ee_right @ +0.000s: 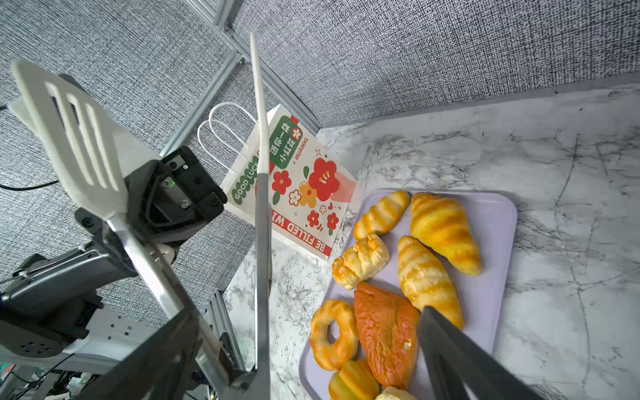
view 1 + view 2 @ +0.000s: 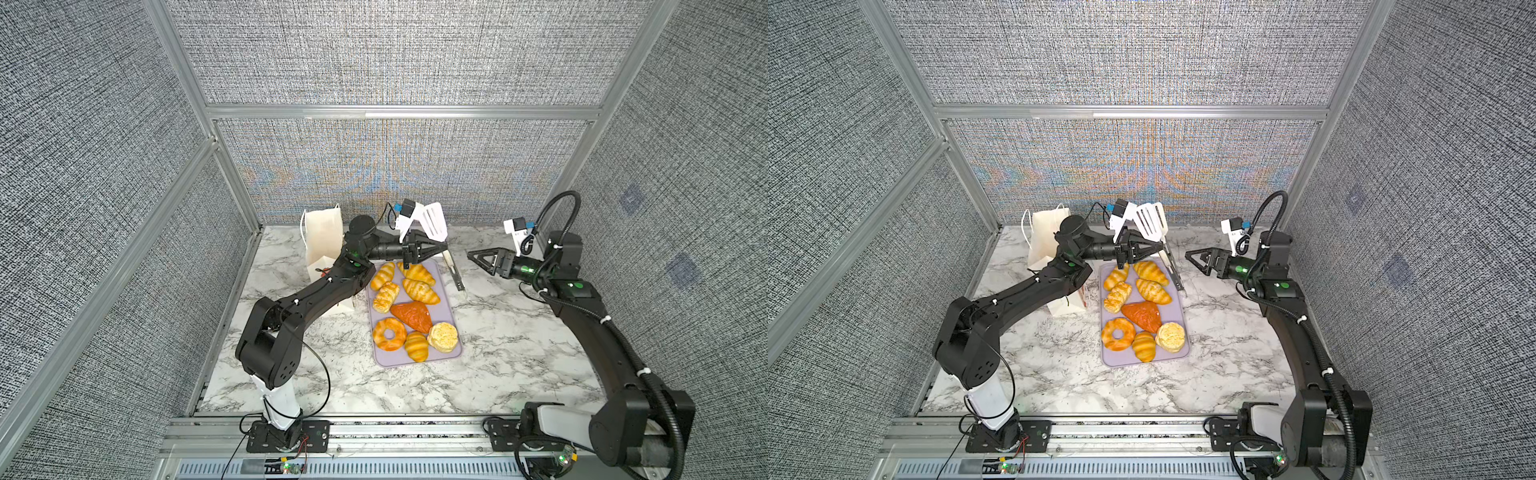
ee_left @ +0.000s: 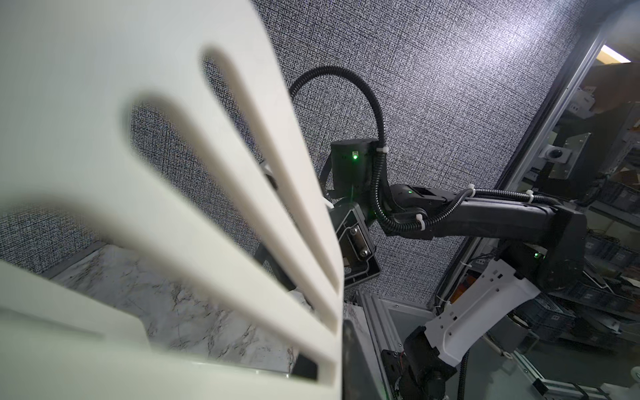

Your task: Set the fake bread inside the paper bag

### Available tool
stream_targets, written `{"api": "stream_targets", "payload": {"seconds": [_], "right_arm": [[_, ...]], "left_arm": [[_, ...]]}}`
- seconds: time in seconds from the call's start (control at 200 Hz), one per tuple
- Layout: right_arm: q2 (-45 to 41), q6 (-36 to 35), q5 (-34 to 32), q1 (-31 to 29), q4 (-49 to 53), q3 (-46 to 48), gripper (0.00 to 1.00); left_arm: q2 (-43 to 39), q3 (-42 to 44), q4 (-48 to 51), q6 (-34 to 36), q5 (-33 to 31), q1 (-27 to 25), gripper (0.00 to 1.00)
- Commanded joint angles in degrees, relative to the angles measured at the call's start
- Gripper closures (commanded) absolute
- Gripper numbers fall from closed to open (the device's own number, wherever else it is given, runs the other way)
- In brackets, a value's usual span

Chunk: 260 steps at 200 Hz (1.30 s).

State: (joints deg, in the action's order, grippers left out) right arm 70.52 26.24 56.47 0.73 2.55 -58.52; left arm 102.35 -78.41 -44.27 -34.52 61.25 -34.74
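Tongs (image 3: pixel 173 207) crowd my left wrist view, pinched in my left gripper (image 2: pixel 443 247) at twelve o'clock of the tray (image 2: pixel 444 311). Eight pieces of bread (image 2: pixel 411 316) lie on that tray, the paper bag (image 2: pixel 322 237) just beside it at ten o'clock. My right gripper (image 2: pixel 471 254) hovers spread wide at two o'clock.

Paper bag (image 2: pixel 322 232) partly behind left arm (image 2: pixel 324 286)

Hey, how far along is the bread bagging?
Nothing bagged: all eight pieces of fake bread lie on the tray. In hand: left claw shut on the tongs; right claw open. Remaining: every piece into the paper bag.
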Motion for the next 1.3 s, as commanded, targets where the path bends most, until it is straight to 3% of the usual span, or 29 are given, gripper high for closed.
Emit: {"api": "stream_targets", "payload": {"seconds": [0.0, 0.195, 0.645, 1.296], "right_arm": [[-1.9, 4.9, 2.9, 0.1, -9.4, 1.8, 0.01], [-5.6, 10.0, 2.9, -2.3, -21.7, 9.3, 0.01], [-2.6, 8.5, 1.5, -9.1, -23.8, 8.2, 0.03], [1.5, 6.5, 1.2, -12.2, -23.0, 3.9, 0.09]], "left_arm": [[-0.1, 0.0, -3.7, -0.6, -1.0, 0.0, 0.98], [-0.6, 0.5, -4.3, -0.6, -2.7, -0.7, 0.99], [-0.9, 0.1, -4.5, -0.5, -3.4, -3.0, 0.98], [-1.0, 0.3, -5.2, -0.7, -3.2, -4.8, 0.99]]}}
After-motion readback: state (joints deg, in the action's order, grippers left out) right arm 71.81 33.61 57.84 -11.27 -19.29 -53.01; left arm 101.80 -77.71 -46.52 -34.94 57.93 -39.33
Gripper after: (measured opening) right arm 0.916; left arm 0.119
